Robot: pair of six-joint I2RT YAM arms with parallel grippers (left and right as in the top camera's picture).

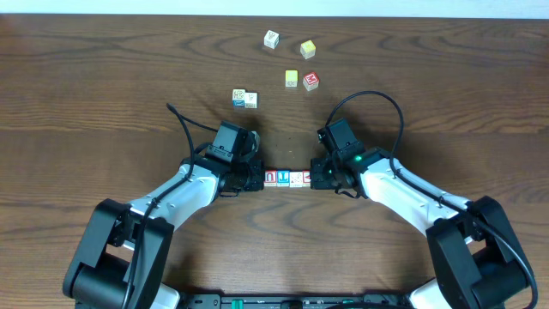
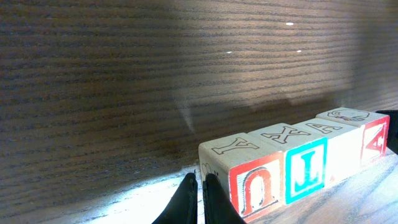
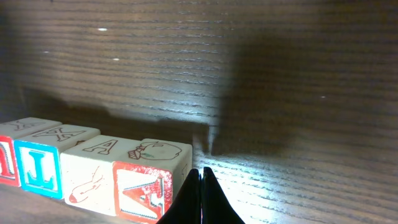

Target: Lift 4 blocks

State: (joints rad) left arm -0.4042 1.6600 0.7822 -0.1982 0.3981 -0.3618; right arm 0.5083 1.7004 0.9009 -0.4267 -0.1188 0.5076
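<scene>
The 4 blocks (image 1: 287,178) make 1 row, near middle of table (image 1: 103,77), betw. both grippers. Left to right: red U block (image 2: 255,180), blue block (image 2: 305,165), white block (image 2: 339,152), red block (image 3: 146,186). Both clenched on nothing: left gripper (image 2: 199,186) tips just beside U end, right gripper (image 3: 200,180) at other end. Can't tell if row is off table. Right wrist view cuts off red U block.

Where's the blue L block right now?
Overhead view, just below centre: the blue L block sits second from the left in the row of four, between the red U block and the white-faced block.
</scene>
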